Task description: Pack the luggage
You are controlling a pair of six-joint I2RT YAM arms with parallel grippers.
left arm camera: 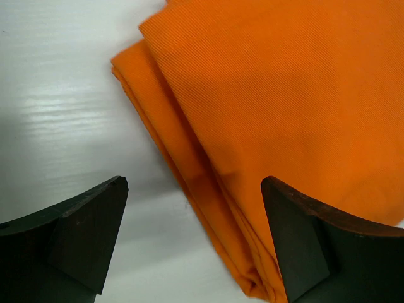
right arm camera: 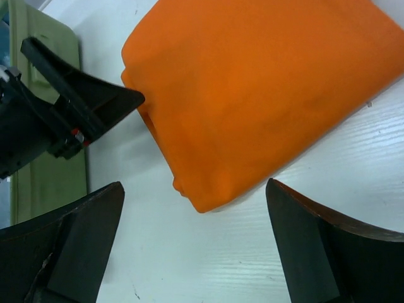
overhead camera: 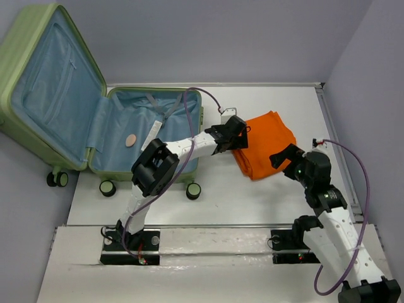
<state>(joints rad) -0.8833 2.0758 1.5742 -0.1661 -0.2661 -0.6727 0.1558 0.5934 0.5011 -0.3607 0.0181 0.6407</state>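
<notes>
I'm working on the folded orange cloth (overhead camera: pixel 268 142), lying on the tabletop (overhead camera: pixel 252 202) to the right of the open luggage (overhead camera: pixel 53 88). The left end effector (left arm camera: pixel 192 183) is spread, straddling the cloth's folded edge; the right end effector (right arm camera: pixel 196 186) is hovering spread over the near corner, holding nothing. I'm planning to sink the left low, catching every layer before pinching.

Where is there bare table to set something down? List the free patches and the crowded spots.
Free: the table strip behind the orange cloth; the near strip between the cloth and the arm bases, right of the luggage. Crowded: the cloth's left edge and near right corner, where the open left end effector and right end effector hover.
</notes>
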